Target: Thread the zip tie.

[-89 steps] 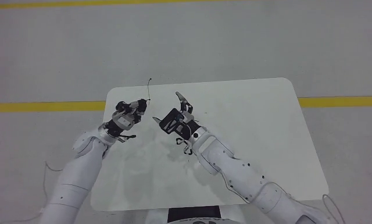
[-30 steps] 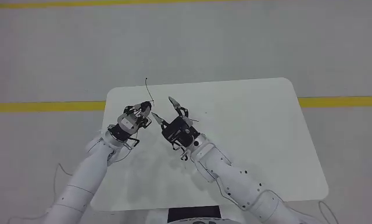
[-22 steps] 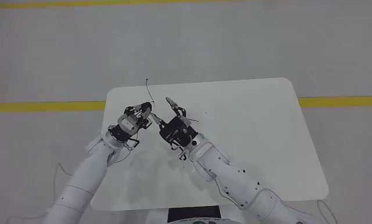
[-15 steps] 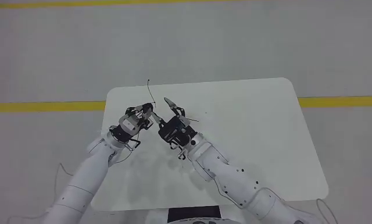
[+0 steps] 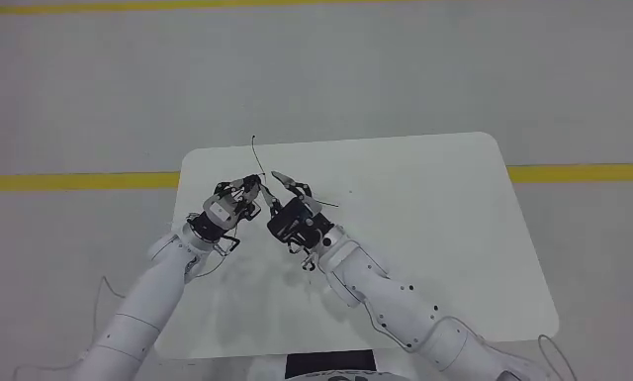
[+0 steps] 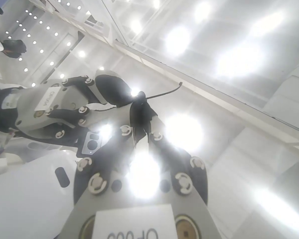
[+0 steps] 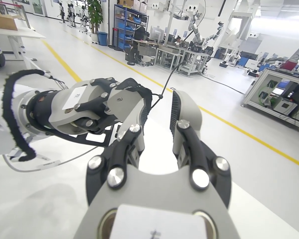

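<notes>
A thin black zip tie (image 5: 255, 153) stands up from my left gripper (image 5: 247, 193), which is shut on its lower part above the table's left half. In the left wrist view the left gripper (image 6: 139, 104) pinches the zip tie (image 6: 164, 93), whose free end curves away. My right gripper (image 5: 272, 187) is open right beside the left one. In the right wrist view the right gripper (image 7: 159, 110) has its ribbed pads on either side of the zip tie (image 7: 168, 80), close to the left gripper (image 7: 137, 93).
The white table (image 5: 445, 213) spreads wide to the right of both arms. A short thin dark strip (image 5: 334, 204) lies on it just right of the right gripper. The table's left edge is close to the left arm.
The right gripper has moved left toward the left gripper, partly closing. The left gripper shifted slightly right, still holding the zip tie.
</notes>
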You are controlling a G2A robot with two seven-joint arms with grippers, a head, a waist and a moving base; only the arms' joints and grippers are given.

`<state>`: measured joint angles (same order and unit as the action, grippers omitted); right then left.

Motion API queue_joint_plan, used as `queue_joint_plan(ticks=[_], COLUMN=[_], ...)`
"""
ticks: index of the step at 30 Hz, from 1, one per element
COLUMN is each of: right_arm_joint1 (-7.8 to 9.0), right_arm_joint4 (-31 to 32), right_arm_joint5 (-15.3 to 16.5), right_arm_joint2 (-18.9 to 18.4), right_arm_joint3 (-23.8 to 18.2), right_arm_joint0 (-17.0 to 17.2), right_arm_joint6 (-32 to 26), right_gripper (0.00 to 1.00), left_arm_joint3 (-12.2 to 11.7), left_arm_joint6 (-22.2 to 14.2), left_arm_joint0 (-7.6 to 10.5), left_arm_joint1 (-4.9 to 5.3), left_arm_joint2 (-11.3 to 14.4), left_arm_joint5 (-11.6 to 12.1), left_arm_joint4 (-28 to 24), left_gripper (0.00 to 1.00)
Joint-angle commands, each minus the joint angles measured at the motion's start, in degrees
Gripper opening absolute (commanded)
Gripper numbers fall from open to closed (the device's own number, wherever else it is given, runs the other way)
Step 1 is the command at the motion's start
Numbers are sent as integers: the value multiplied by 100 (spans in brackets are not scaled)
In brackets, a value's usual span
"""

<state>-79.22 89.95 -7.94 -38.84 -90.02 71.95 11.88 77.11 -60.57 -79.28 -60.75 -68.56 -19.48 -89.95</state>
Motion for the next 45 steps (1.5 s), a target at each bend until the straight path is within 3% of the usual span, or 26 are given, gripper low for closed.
queue_joint_plan(ticks=[1,9,13,45], right_arm_joint1=[0,-7,-8,178], right_arm_joint4=[0,0,0,0], right_arm_joint5=[-3,2,-19,-128], right_arm_joint2=[5,18,24,36], right_arm_joint3=[5,22,26,-117], right_arm_joint0=[-7,-20,-21,49], right_arm_joint6=[-5,-23,-51,-130], right_gripper=[20,12,0,0], left_arm_joint3=[2,18,32,83], left_arm_joint6=[0,5,8,17], left_arm_joint0=[0,-14,-21,-55], left_arm_joint1=[1,11,18,28], left_arm_joint2=[-1,-1,-3,-10], left_arm_joint5=[0,0,0,0], left_arm_joint4=[0,0,0,0], left_gripper=[0,0,0,0])
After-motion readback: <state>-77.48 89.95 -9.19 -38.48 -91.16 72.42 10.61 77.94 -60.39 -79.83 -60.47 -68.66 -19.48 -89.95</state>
